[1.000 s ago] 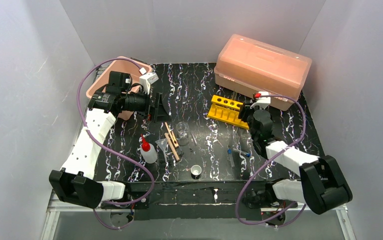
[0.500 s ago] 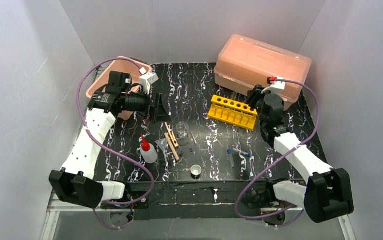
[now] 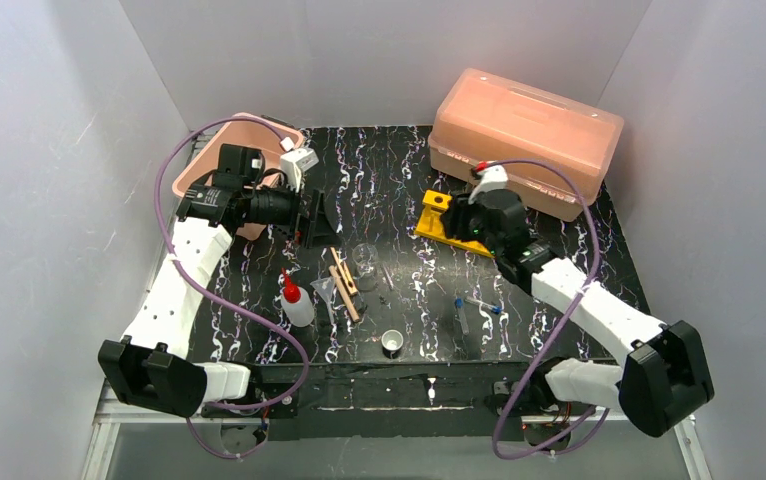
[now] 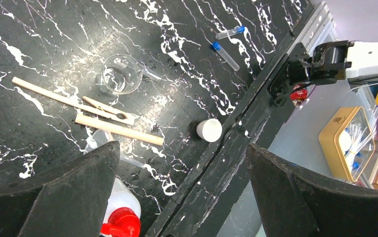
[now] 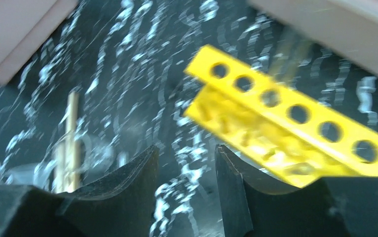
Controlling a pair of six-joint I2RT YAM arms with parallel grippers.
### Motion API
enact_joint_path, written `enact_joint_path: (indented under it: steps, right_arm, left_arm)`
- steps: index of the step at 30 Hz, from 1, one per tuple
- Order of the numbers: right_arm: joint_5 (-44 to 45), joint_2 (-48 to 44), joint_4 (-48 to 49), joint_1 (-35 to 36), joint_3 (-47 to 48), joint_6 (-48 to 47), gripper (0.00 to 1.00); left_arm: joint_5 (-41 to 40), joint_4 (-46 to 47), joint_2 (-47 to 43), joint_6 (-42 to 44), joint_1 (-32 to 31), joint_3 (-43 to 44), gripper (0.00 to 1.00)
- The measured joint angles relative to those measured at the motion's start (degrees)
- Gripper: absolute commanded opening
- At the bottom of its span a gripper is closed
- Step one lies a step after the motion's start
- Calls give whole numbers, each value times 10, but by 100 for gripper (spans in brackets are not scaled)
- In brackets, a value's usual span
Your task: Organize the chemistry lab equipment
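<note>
The yellow holed rack [image 3: 440, 219] [image 5: 285, 118] stands at the back right. My right gripper [image 3: 456, 224] [image 5: 186, 153] hovers over its left end, open, with only tabletop between its blurred fingers. My left gripper [image 3: 321, 222] [image 4: 182, 153] hangs wide open and holds nothing, above the white squeeze bottle with a red nozzle [image 3: 297, 303] [image 4: 123, 217]. In mid-table lie the glass beaker [image 3: 364, 258] [image 4: 122, 74], the wooden clamps [image 3: 343, 280] [image 4: 98, 113], a tiny white cup [image 3: 392, 342] [image 4: 209, 130] and blue-capped tubes [image 3: 479, 305] [image 4: 225, 47].
A big translucent pink lidded box [image 3: 524, 135] stands behind the rack at the back right. An open pink bin [image 3: 214, 150] sits at the back left behind the left arm. White walls close in three sides.
The right arm has swung left, from beside the rack's right end to over its left part, and now hides much of the rack. The left arm has not moved.
</note>
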Motion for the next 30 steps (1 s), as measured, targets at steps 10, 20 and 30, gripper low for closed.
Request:
enact_joint_path:
  steps: [10, 20, 30]
  right_arm:
    - [-78, 160, -71, 113, 82, 15, 55]
    - [-107, 333, -155, 148, 216, 13, 53]
    - [-74, 387, -208, 166, 258, 15, 46]
  left_arm:
    - [-2, -12, -21, 28, 0, -41, 99]
    - [20, -11, -70, 22, 0, -72, 99]
    - [18, -12, -70, 22, 0, -72, 99]
